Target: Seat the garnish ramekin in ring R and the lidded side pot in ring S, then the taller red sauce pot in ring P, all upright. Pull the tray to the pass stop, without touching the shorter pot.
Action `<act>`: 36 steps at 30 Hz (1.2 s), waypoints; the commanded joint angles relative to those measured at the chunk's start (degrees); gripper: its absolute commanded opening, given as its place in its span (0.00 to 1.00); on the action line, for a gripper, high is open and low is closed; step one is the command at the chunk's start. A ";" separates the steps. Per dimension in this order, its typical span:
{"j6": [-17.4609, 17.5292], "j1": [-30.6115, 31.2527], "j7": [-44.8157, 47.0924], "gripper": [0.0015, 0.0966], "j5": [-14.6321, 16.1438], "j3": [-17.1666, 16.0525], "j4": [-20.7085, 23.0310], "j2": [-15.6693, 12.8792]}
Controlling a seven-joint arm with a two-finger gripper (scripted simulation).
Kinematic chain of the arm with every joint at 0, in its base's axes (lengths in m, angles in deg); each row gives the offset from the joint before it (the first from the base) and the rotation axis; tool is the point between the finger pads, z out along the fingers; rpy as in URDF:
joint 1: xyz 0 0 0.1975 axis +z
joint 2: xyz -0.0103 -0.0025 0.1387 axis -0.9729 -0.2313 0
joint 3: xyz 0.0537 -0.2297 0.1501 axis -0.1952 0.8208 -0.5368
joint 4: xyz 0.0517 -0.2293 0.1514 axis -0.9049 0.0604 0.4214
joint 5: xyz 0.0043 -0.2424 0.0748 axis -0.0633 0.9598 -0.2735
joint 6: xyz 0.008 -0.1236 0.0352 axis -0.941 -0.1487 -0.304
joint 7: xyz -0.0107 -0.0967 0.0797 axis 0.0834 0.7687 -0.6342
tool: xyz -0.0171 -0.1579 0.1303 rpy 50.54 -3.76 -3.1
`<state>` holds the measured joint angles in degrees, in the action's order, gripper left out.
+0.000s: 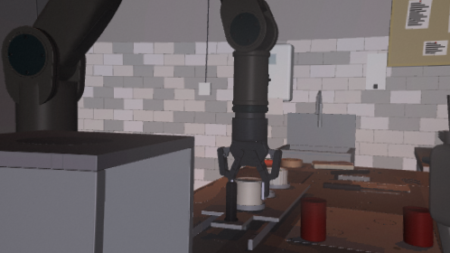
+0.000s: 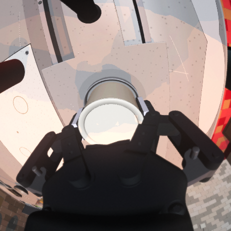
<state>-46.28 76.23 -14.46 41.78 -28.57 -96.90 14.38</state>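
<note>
On the grey tray point(image 1: 253, 212) at the near end of the wooden counter a cream lidded pot stands upright in a ring, and I grip it in my gripper point(image 1: 247, 180) from above. The wrist camera shows its white rim point(image 2: 110, 121) between my fingers point(image 2: 110, 112). A black post point(image 1: 231, 201) stands on the tray just left of the lidded pot. A white ramekin sits behind it on the tray. Two red pots stand off the tray to the right, one nearer point(image 1: 313, 219) and one further right point(image 1: 418, 226).
A large grey cabinet point(image 1: 90, 194) fills the left foreground beside the counter. A sink point(image 1: 321, 135) and brick wall lie behind. A tan bowl point(image 1: 291, 162), a board and dark utensils point(image 1: 361, 180) sit at the far side of the counter.
</note>
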 commanded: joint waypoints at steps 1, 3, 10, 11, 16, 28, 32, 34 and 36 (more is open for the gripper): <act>0.00 0.00 0.00 0.68 0.00 0.00 0.03 0.06; 0.00 0.00 0.00 0.72 0.00 0.00 0.03 0.06; 0.00 0.00 0.00 0.83 0.00 0.00 0.03 0.06; 0.00 0.00 0.00 0.83 0.00 0.00 0.03 0.06; 0.00 0.00 0.00 0.83 0.00 0.00 0.03 0.05; -0.03 0.00 0.00 0.83 0.00 0.01 0.03 0.08; -0.15 0.01 0.00 0.83 0.00 0.01 0.04 0.18; -0.26 0.01 0.00 0.83 0.01 0.02 0.06 0.28; -0.40 0.02 -0.01 0.83 0.01 0.03 0.08 0.40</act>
<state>-46.69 76.25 -14.47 41.79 -28.54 -96.85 14.72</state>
